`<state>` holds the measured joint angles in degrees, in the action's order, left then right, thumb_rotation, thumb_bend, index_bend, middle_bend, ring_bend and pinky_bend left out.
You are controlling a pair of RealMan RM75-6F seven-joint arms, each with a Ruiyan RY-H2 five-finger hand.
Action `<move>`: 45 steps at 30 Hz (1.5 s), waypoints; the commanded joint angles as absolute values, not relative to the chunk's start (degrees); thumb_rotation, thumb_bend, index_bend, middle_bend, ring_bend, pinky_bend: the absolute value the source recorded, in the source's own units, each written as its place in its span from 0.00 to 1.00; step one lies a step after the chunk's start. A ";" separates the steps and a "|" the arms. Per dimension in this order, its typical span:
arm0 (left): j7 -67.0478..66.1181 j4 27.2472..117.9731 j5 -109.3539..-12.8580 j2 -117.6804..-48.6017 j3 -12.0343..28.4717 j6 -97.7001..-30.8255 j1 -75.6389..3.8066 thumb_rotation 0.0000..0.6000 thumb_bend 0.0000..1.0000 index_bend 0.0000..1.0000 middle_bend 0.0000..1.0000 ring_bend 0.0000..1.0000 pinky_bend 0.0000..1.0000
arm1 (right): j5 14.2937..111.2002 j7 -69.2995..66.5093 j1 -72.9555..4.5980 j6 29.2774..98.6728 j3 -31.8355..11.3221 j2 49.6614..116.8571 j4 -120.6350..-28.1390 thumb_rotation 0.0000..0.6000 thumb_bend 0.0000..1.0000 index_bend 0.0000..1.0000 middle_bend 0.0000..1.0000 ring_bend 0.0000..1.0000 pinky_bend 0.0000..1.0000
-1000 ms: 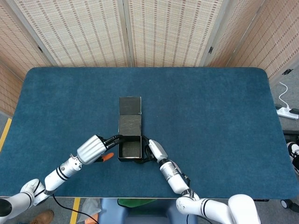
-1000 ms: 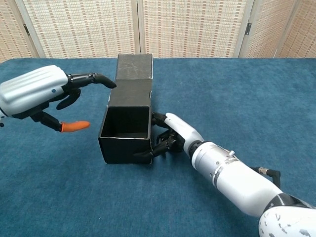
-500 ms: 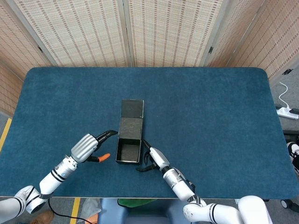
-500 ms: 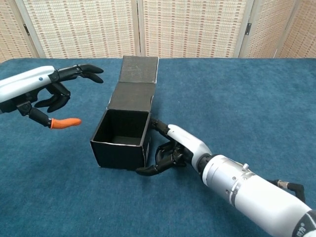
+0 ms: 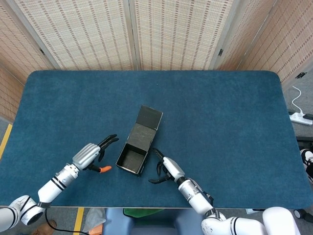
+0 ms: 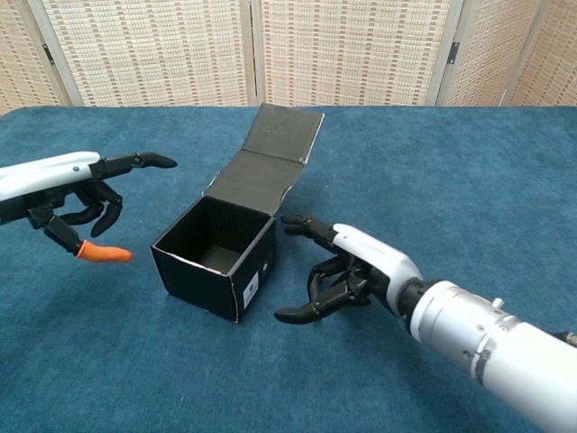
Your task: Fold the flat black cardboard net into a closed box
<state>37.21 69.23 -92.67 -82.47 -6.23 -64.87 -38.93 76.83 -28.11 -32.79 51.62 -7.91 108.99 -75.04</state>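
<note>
Since a second ago the box (image 5: 133,155) (image 6: 221,255) has turned on the table (image 5: 220,112) (image 6: 451,171), so its lid now points back and somewhat to the right instead of straight back, and both hands have come away from it.

On the left, the left hand (image 5: 88,155) (image 6: 63,194) hovers beside the box without touching it. Its dark fingers (image 6: 135,162) are spread, one reaching toward the box while the others curl loosely beneath, and they hold nothing. An orange fingertip (image 5: 104,169) (image 6: 101,253) points down and toward the box, apart from its wall.

In the middle, the box stands upright on the blue table, a little nearer the front edge than the back. Its top is open and the dark inside shows. The lid (image 5: 143,128) (image 6: 270,158) is still attached at the far edge and lies back, with its end flap (image 5: 149,117) (image 6: 288,133) tilted upward in the chest view. A small white label (image 6: 251,286) shows on the near right wall.

On the right, the right hand (image 5: 165,168) (image 6: 347,271) sits just beside the near right corner of the box, not touching it. Its fingers (image 6: 302,313) are apart and curved, with one stretched toward the box wall, and it grips nothing. The white forearm (image 5: 193,193) (image 6: 487,338) runs back toward the lower right.

Behind the table stand woven screens (image 5: 146,29) (image 6: 343,45), and a white power strip (image 5: 301,116) lies on the floor at the far right in the head view.
</note>
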 commanded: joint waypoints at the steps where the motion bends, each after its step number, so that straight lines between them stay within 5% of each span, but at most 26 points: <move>1: 41.46 68.59 -91.60 -81.98 -6.93 -60.62 -39.92 1.00 0.23 0.00 0.00 0.68 0.93 | 79.18 -27.07 -30.55 54.27 -6.11 101.31 -83.54 1.00 0.08 0.00 0.05 0.61 1.00; 12: 60.16 59.34 -94.90 -88.60 -7.46 -55.41 -43.96 1.00 0.23 0.00 0.00 0.68 0.93 | 79.97 -24.86 -29.36 61.10 -12.07 86.73 -100.66 1.00 0.09 0.00 0.11 0.61 1.00; 30: 78.33 50.68 -98.55 -94.77 -10.75 -52.17 -48.76 1.00 0.23 0.01 0.05 0.68 0.93 | 76.27 -25.69 -29.57 60.80 -12.42 86.44 -99.16 1.00 0.09 0.00 0.14 0.61 1.00; 40: 87.78 46.84 -97.90 -97.63 -11.48 -53.34 -48.51 1.00 0.23 0.41 0.40 0.68 0.92 | 75.33 -29.80 -27.91 59.81 -10.13 86.62 -97.19 1.00 0.09 0.00 0.19 0.62 1.00; 45: 85.74 47.29 -96.17 -97.27 -10.15 -54.98 -47.22 1.00 0.23 0.49 0.49 0.68 0.92 | 74.18 -31.62 -27.02 58.95 -9.41 85.94 -96.08 1.00 0.09 0.01 0.24 0.63 1.00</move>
